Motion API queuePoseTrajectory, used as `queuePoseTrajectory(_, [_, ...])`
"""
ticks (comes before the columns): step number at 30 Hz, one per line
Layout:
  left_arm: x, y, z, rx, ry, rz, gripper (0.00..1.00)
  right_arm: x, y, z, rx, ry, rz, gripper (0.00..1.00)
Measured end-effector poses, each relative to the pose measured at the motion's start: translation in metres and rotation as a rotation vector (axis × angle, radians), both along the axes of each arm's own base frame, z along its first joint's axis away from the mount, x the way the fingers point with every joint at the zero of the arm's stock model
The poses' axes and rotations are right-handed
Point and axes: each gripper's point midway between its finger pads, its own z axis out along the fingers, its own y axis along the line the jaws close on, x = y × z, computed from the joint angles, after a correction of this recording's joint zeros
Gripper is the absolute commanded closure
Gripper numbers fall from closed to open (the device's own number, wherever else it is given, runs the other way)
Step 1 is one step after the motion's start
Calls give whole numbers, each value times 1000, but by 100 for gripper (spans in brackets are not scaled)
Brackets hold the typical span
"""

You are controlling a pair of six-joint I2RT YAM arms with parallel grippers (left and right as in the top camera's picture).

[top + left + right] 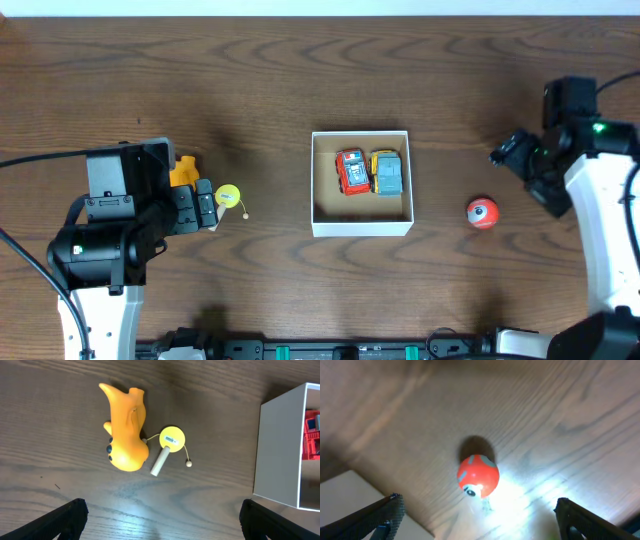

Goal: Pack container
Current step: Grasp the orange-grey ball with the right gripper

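Note:
The container point(361, 226), a white-walled square box, sits at the table's middle and holds a red toy car point(351, 171) and a yellow and grey-blue toy car point(386, 172). Its wall also shows in the left wrist view point(280, 450). A yellow disc toy on a short stick point(228, 196) point(171, 439) and an orange toy point(182, 170) point(126, 435) lie left of the box. A red ball point(481, 213) point(478, 475) lies right of it. My left gripper point(205, 205) point(162, 510) is open and empty beside the yellow disc. My right gripper point(508, 150) point(477, 506) is open above the ball.
The orange toy is partly hidden under my left arm in the overhead view. A corner of the white box point(350, 495) shows at the lower left of the right wrist view. The table is dark brown wood.

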Motion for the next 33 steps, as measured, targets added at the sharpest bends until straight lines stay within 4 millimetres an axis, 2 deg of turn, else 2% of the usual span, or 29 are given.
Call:
queuePoseTrajectory(3, [0, 0, 0, 0, 0, -1, 2, -8, 6, -29, 34, 31, 4, 1])
queuePoseTrajectory(7, [0, 0, 0, 0, 0, 0, 2, -15, 11, -57, 56, 46, 10, 1])
queuePoseTrajectory(17, [0, 0, 0, 0, 0, 0, 2, -21, 19, -106, 80, 8, 22, 1])
queuePoseTrajectory(23, [0, 0, 0, 0, 0, 0, 2, -24, 20, -117, 82, -2, 23, 2])
queuePoseTrajectory(26, [0, 0, 0, 0, 0, 0, 2, -20, 19, -116, 81, -19, 23, 10])
queuePoseTrajectory(33, [0, 0, 0, 0, 0, 0, 2, -19, 19, -116, 83, -22, 20, 11])
